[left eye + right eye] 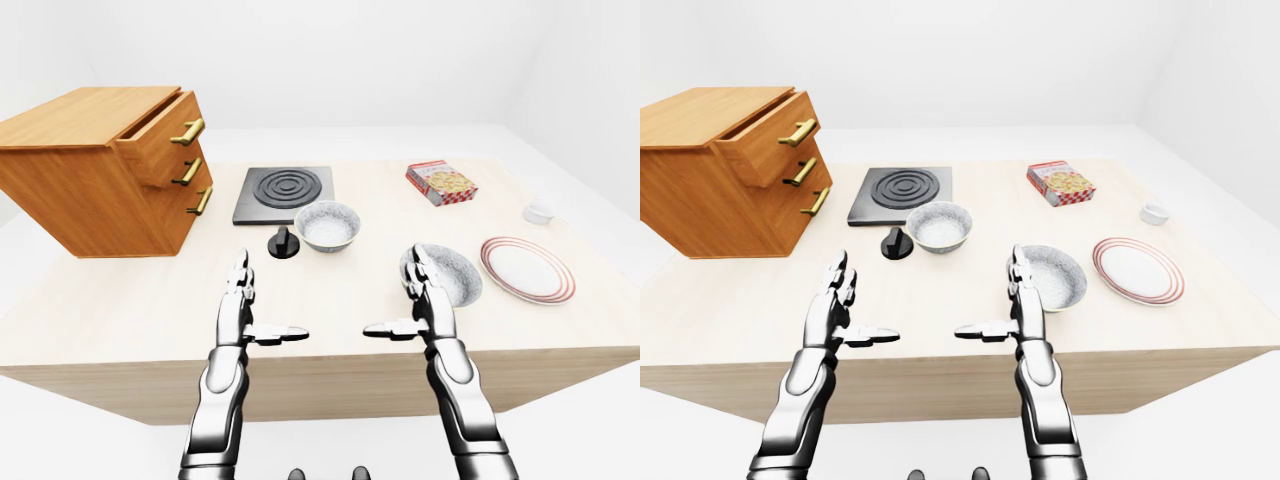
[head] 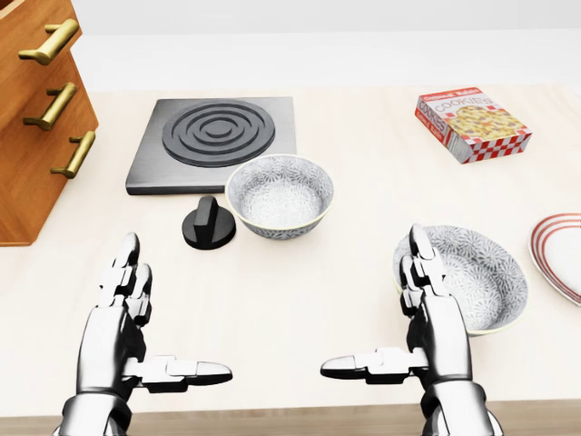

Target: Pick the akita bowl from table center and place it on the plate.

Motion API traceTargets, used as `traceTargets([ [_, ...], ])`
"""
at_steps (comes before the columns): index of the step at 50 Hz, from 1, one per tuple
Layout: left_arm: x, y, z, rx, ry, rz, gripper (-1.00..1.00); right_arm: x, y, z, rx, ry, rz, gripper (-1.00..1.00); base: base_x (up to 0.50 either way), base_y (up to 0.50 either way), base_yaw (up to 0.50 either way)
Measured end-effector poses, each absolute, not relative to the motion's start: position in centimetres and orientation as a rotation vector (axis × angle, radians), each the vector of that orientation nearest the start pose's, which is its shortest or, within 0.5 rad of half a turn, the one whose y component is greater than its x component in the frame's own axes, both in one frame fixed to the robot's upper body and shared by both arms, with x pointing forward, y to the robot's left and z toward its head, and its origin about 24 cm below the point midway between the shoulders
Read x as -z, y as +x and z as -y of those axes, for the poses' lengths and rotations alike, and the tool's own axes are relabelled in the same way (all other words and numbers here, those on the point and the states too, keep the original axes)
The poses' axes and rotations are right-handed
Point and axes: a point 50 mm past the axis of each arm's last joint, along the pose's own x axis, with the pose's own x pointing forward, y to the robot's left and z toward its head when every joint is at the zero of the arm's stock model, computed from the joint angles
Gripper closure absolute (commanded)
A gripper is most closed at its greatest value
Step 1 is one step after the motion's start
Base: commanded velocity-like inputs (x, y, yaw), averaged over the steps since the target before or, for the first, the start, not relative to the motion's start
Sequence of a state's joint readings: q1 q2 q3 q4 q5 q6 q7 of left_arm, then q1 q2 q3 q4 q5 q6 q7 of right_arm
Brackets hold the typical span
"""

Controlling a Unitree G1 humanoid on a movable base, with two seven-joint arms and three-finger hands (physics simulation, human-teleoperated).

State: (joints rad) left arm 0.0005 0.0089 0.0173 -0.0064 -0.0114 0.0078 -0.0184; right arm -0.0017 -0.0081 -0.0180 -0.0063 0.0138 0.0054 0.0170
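Two patterned grey-white bowls stand on the table. One bowl sits near the middle, just below the black hob. The other bowl lies to the right, close to the red-rimmed white plate. My right hand is open, its fingers upright in front of the right-hand bowl, thumb pointing left. My left hand is also open and holds nothing; it hovers over bare table at the lower left, well below the middle bowl.
A wooden drawer cabinet with its top drawer pulled out fills the left. A black hob and a black knob lie beside the middle bowl. A cookie box and a small white cup sit at the upper right.
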Motion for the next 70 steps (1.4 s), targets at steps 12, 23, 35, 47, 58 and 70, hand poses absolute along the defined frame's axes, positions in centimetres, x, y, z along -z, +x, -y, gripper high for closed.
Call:
traceTargets([
  [12,-4.5,25.4,-16.2,-0.001,-0.005,-0.004,-1.0,-5.0,25.8,15.8,-0.002,0.013,0.014,-1.0,0.0,0.0,0.0],
  [23,-6.8,26.5,-16.6,0.001,0.022,0.053,-1.0,-7.4,27.0,16.2,0.009,-0.002,0.078,-1.0,0.0,0.0,0.0],
  [35,-10.8,28.1,-16.8,0.009,0.057,0.204,-1.0,-11.4,28.3,16.0,0.002,-0.022,0.233,-1.0,0.0,-0.02,0.0],
  [47,-12.5,28.6,-16.7,0.018,0.077,0.267,-1.0,-12.7,28.7,15.7,-0.009,-0.021,0.282,-1.0,-0.13,-0.49,0.0],
  [58,-12.9,28.6,-16.5,0.025,0.082,0.284,-1.0,-13.2,28.6,15.4,-0.037,-0.01,0.304,-1.0,0.08,-0.49,0.0],
  [70,-13.0,28.6,-16.4,0.028,0.083,0.288,-1.0,-13.4,28.4,15.3,-0.071,-0.011,0.313,-1.0,0.49,-0.14,0.0],
])
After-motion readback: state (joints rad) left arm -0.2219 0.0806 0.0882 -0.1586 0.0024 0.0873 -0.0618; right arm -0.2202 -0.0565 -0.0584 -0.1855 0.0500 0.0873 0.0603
